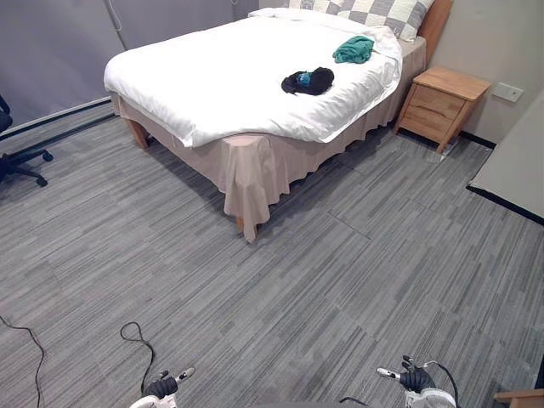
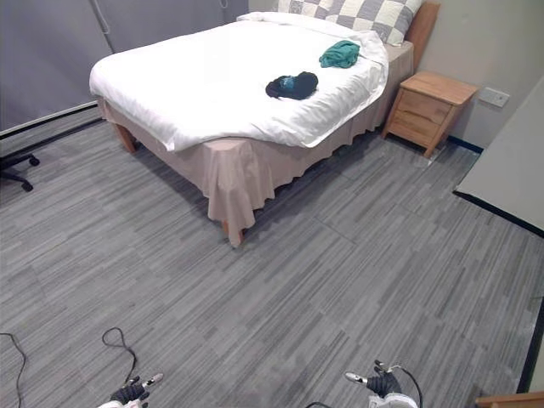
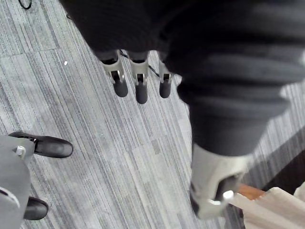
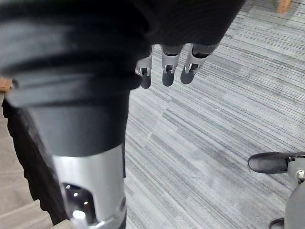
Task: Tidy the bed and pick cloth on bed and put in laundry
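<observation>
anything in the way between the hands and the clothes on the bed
Nothing visible. Bare grey floor lies between the left hand, the right hand and the bed, where the black cloth and green cloth lie.

bed [image 1: 212, 89], black cloth [image 1: 308, 82], green cloth [image 1: 354, 49]

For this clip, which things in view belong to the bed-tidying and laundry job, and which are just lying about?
Job: bed; white duvet; black cloth and green cloth lying on it; left hand and right hand, both open, empty, away from the bed.
Lying about: wooden nightstand; office chair.
</observation>
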### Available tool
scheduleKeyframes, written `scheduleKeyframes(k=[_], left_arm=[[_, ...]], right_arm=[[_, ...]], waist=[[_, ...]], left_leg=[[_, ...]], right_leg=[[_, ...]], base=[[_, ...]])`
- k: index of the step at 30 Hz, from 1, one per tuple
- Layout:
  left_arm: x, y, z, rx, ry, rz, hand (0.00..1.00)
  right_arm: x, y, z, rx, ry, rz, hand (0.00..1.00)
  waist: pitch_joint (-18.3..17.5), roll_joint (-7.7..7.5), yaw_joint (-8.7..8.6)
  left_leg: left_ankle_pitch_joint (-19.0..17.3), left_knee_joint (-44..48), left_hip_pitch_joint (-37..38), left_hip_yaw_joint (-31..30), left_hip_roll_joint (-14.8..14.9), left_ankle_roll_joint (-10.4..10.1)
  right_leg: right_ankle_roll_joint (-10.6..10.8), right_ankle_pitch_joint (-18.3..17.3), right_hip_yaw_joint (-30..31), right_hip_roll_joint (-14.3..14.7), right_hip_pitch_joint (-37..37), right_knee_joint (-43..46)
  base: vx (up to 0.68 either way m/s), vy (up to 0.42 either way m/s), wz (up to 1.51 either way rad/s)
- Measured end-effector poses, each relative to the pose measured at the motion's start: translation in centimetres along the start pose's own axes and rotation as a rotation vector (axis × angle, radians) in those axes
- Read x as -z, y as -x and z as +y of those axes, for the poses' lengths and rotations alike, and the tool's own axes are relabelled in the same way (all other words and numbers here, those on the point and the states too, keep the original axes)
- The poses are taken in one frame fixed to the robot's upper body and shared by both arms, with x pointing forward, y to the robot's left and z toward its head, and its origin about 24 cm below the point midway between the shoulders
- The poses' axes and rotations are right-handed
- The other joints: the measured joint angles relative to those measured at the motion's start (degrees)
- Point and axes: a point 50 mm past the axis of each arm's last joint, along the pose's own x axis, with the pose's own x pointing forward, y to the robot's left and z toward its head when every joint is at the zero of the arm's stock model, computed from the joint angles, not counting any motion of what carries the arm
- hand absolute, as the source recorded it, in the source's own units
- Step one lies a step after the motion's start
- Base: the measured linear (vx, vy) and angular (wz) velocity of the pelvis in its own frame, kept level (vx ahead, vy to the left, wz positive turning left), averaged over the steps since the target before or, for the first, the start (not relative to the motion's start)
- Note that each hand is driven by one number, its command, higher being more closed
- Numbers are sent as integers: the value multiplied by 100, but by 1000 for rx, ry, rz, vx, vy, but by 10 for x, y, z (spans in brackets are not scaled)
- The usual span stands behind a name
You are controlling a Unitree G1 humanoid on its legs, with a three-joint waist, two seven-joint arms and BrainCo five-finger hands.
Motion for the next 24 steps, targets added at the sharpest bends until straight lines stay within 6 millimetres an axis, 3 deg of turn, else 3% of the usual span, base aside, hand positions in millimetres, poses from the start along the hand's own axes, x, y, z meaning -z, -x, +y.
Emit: scheduleKeyframes(k=[6, 9, 10, 12, 13, 14, 16, 17, 18, 19, 20, 23, 24], left_arm=[[4, 1, 0, -4, -17, 3, 0], [12, 4, 6, -27, -13, 10, 0], [18, 6, 9, -38, -7, 24, 0], [27, 8, 10, -51, 32, 41, 0], [30, 9, 10, -51, 38, 48, 0], [27, 8, 8, -49, 46, 37, 0], [35, 10, 4, -44, 65, 50, 0], [41, 12, 2, -41, 71, 58, 0], [47, 14, 1, -38, 77, 69, 0], [52, 15, -2, -35, 93, 64, 0], [55, 17, -2, -35, 99, 62, 0], [56, 18, -2, -32, 116, 49, 0], [52, 18, -4, -19, 114, 32, 0]], right_arm=[[8, 2, 6, -12, -8, 19, 0], [8, 1, 16, -36, -15, 20, 0], [9, 1, 18, -43, -15, 24, 0], [10, 1, 18, -56, 17, 28, 0], [12, 1, 19, -65, 41, 36, 0], [14, 2, 19, -67, 42, 45, 0], [16, 3, 13, -61, 54, 57, 0], [18, 3, 10, -56, 60, 65, 0], [19, 4, 7, -51, 66, 75, 0], [19, 4, 5, -47, 62, 77, 0], [17, 3, 4, -48, 65, 74, 0], [12, 1, 11, -73, 57, 73, 0], [8, -1, 14, -89, 55, 66, 0]], waist=[[7, -11, -10], [35, 0, 10], [68, 49, 11], [105, 113, 29], [163, 104, 14], [215, 53, 7], [421, 27, 52], [484, 56, 48], [502, 65, 46], [579, 126, 54], [609, 180, 76], [641, 238, 97], [655, 276, 105]], left_leg=[[-3, 103, -68, 75, 38, 7], [-86, 199, -36, 394, 128, 44], [-228, 314, -35, 547, 201, -38], [-799, 1347, -349, 856, 542, -359], [-896, 2589, -739, 1124, 861, -484], [-708, 3449, -1115, 1188, 1046, -386], [418, 5408, -1931, 1098, 1487, 94], [311, 5745, -2090, 994, 1492, 149], [63, 5862, -2182, 799, 1375, 52], [-189, 5551, -2234, 500, 1089, -190], [-257, 5166, -2253, 447, 927, -259], [-260, 3529, -2305, 543, 590, -274], [11, 2499, -2306, 593, 480, -255]], right_leg=[[-15, -9, -16, 16, -166, 194], [-160, -153, -444, -42, -170, 195], [-177, -159, -531, -12, -108, 222], [-319, -316, -633, 43, -147, 428], [-421, -413, -558, 90, -155, 526], [-463, -499, -525, 69, -192, 687], [-599, -753, -261, 28, -151, 1116], [-669, -805, -138, 22, -82, 1214], [-697, -888, -17, -20, -10, 1299], [-664, -926, 213, -62, 159, 1326], [-625, -947, 308, -99, 254, 1325], [-547, -1022, 460, -162, 388, 1193], [-445, -1124, 505, -136, 512, 1039]], base=[[-50, -28, -9], [-60, -33, -42], [-58, -83, -78], [-9, -101, -65], [5, -108, -35], [28, -157, -49], [78, -111, -71], [139, -34, -65], [236, -2, -71], [261, 17, -74], [252, 41, -63], [234, 71, -38], [261, 111, -19]])
